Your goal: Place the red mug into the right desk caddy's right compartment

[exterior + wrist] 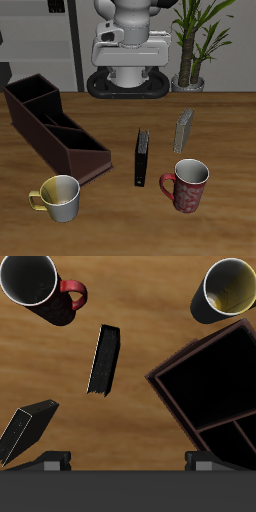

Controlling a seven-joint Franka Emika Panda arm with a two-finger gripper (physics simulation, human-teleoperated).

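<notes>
The red mug [188, 187] stands upright near the table's front edge, its handle pointing toward the black book; it also shows in the wrist view [35, 281]. The right desk caddy [55, 130] is a long dark maroon box lying at a slant. Its squarish right compartment [86, 150] is at the end nearer the front edge, and it is empty in the wrist view [205, 381]. My gripper [125, 58] hangs high above the back of the table, far from both. Its fingertips [55, 461] stand wide apart, open and empty.
A cream-yellow mug [58, 197] stands just off the caddy's front end. A black book [142, 157] lies between the caddy and the red mug. A grey book [183, 130] stands farther back. A potted plant [195, 45] is behind the table.
</notes>
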